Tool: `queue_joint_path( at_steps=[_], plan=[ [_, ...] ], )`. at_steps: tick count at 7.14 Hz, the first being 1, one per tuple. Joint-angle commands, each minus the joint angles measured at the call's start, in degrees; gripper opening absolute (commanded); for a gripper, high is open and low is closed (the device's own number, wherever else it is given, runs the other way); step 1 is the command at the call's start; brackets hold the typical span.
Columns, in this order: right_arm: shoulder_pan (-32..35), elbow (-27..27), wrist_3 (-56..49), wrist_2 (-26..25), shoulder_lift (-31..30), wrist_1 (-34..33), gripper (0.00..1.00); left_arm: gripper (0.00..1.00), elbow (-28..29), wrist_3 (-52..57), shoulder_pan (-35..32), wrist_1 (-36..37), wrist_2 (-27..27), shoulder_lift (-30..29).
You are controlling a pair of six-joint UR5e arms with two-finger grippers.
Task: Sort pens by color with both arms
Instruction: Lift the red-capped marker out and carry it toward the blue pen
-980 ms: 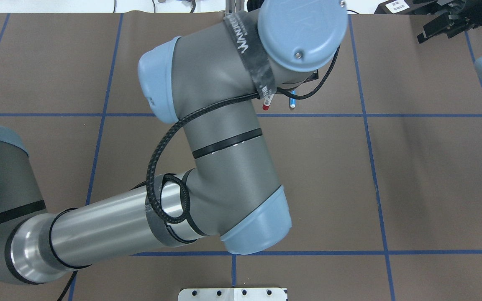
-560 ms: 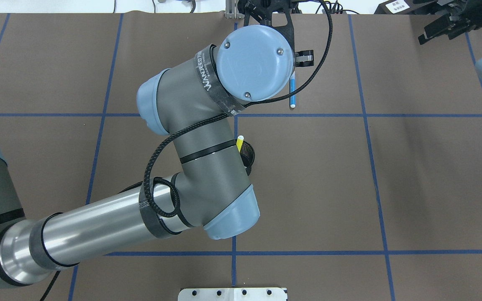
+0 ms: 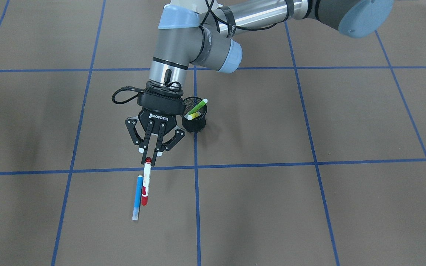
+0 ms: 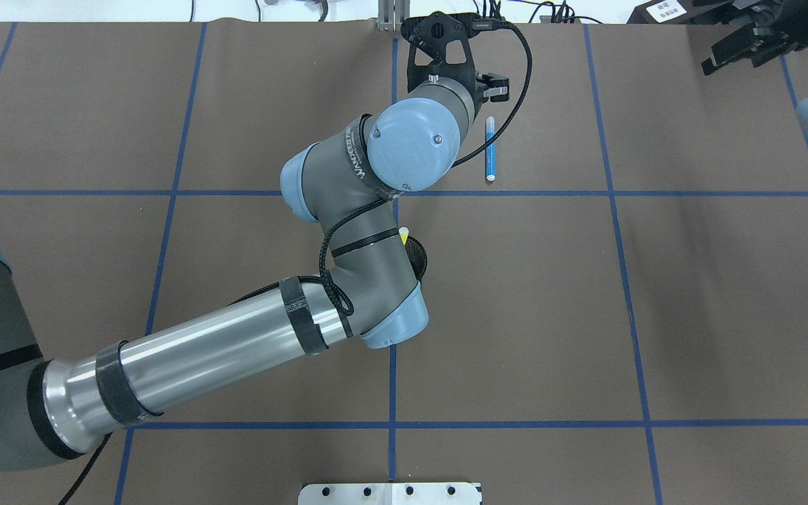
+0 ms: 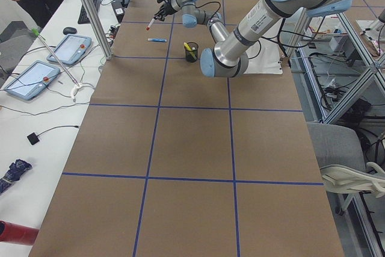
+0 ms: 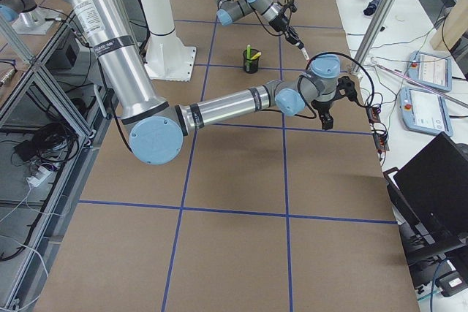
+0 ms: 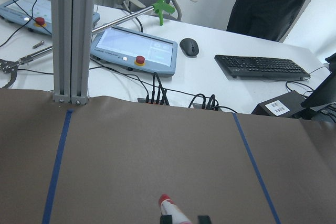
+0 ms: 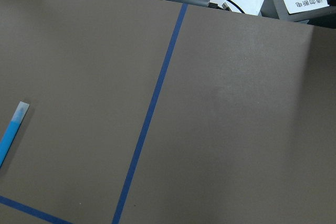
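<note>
Red-capped pen (image 3: 146, 183) hangs clamped in the left tool (image 3: 149, 159) beside the blue pen (image 3: 137, 195) on the bench (image 3: 272, 207); right tool (image 4: 711, 55): cannot tell.

Front-facing: across the table (image 3: 309, 221), looking steeply down, near the left gripper (image 3: 148, 159).
Overhead: from the opposite side, high, looking down. Both share the blue pen (image 3: 137, 197) and black mesh cup (image 3: 194, 123).
Left and right end views: far off, looking along the table.
Left wrist: low, facing the operators' desk (image 7: 199, 74), red-capped pen (image 7: 166, 202) at bottom edge.
Right wrist: close over the table, blue pen's end at left.
</note>
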Motion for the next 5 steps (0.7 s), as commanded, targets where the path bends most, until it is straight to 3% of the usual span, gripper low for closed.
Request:
queue_joint_path(
  at_steps=[1, 2, 5],
  plan=[
    [0.0, -0.35, 0.24, 0.0, -0.08, -0.1, 1.0, 0.0, 12.99, 0.54, -0.22, -6.24, 2.57, -4.94],
    [0.0, -0.53, 0.33, 0.0, -0.08, -0.1, 1.0, 0.0, 20.2, 0.54, -0.22, -11.41, 2.85, -7.06],
    [0.0, -0.97, 0.42, 0.0, -0.17, -0.19, 1.0, 0.0, 25.45, 0.81, -0.05, -11.99, 3.03, -7.61]
  ],
)
